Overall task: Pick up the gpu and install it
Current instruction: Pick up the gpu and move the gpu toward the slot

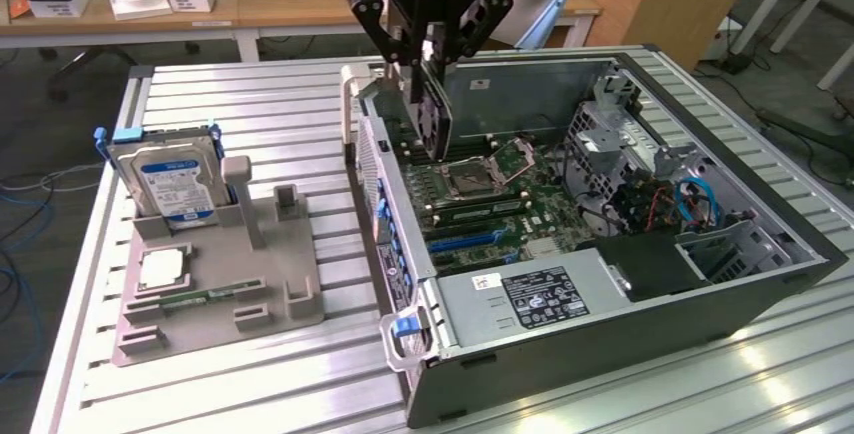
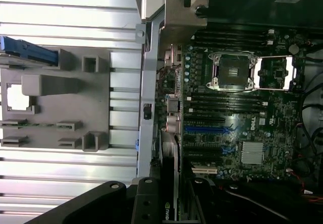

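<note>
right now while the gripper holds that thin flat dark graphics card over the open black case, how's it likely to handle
The thin graphics card hangs straight below the black gripper without sagging, so probably stiff. Gripped near one edge only, it could pivot if its free edge snags. Edge-on it looks very thin, so likely fragile if knocked on the green motherboard.

Bright even light from above, white glare on ribbed silver aluminium table (image 1: 767, 359), soft shadows inside open black computer case (image 1: 601, 354), wrist view washed pale.
</note>
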